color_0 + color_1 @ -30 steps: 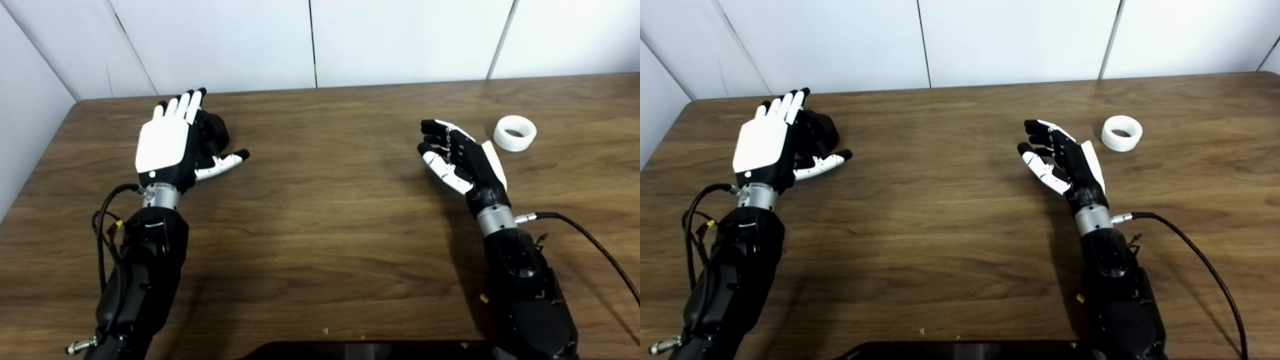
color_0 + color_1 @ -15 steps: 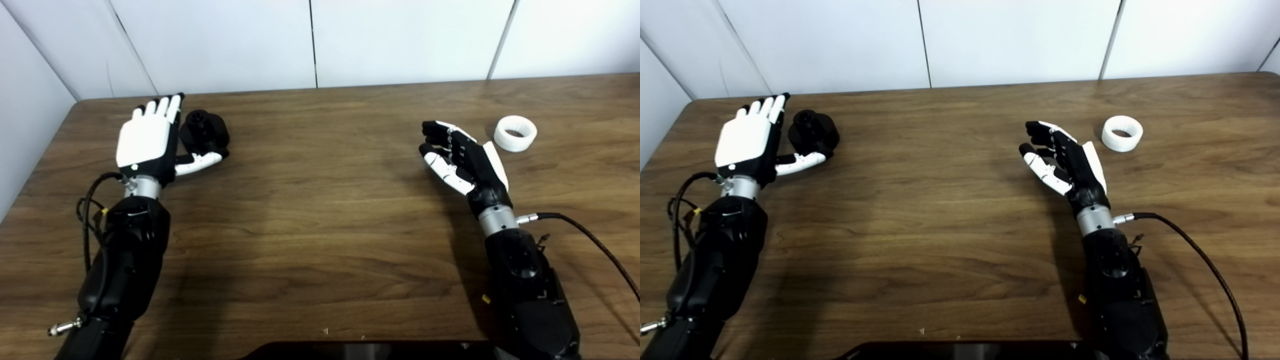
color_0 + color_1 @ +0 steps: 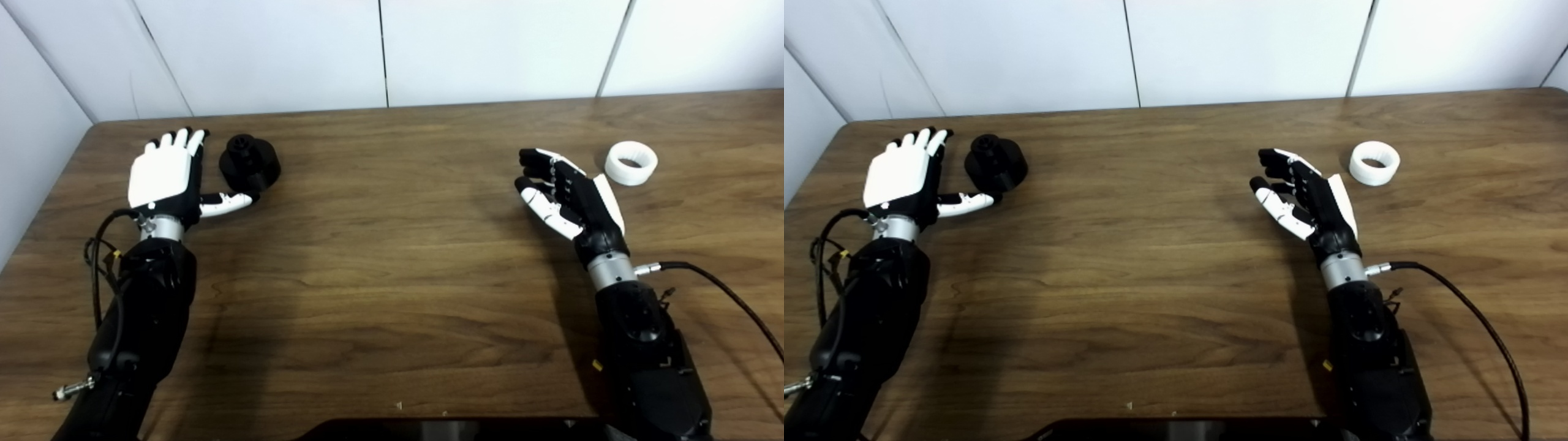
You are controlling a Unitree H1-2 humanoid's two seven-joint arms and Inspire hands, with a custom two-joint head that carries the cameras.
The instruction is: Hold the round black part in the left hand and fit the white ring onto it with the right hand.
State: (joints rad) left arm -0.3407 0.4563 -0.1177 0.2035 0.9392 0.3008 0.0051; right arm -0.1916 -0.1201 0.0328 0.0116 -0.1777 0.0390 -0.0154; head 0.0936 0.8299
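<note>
here, in the left eye view, the left hand lies spread and empty at 9 o'clock of the round black part, while in the right eye view the empty, loosely curled right hand sits at 8 o'clock of the white ring on the table.

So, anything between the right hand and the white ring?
Nothing: in both eye views only bare table separates the open right hand from the white ring.
</note>
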